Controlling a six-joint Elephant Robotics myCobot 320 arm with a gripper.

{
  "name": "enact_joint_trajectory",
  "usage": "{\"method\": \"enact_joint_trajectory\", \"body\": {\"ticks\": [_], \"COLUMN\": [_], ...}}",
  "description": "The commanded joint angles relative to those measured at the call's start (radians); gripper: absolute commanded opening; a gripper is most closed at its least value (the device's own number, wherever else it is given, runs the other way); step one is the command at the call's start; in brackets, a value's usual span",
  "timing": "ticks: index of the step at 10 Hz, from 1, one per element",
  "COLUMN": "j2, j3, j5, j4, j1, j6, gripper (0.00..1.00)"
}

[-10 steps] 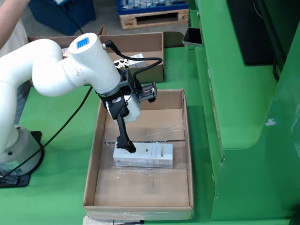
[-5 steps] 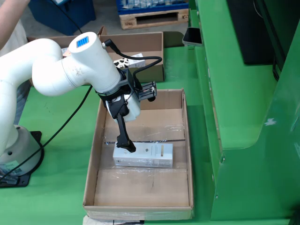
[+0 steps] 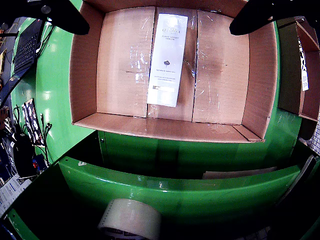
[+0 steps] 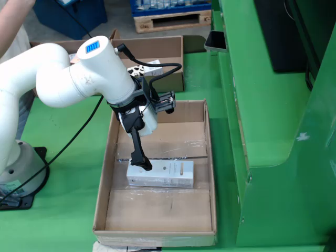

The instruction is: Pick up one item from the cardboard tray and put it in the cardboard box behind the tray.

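Around me the work surface was bright green, and a green painted metal structure rose along its right side in the fixed view. Beyond it, on the grey floor, stood a wooden pallet and a dark blue bin. My own camera showed a roll of tape, a keyboard and loose cables.

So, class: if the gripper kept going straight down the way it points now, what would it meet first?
Most likely the white carton lying in the cardboard tray. The gripper points down over its left end in the fixed view, with the fingers spread wide. Whether they already touch is unclear.
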Motion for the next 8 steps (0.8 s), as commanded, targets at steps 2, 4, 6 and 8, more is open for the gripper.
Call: {"method": "enact_joint_trajectory", "body": {"ticks": [2,4,6,8], "j2": [0.027,0.006,0.007,0.007], "j3": [0.023,0.012,0.004,-0.013], "j5": [0.000,0.013,0.017,0.022], "j4": [0.020,0.041,0.048,0.064], "j1": [-0.009,-0.020,-0.023,-0.023], "j6": [-0.012,-0.035,-0.041,-0.047], "gripper": [1.00,1.00,1.00,1.00]}}
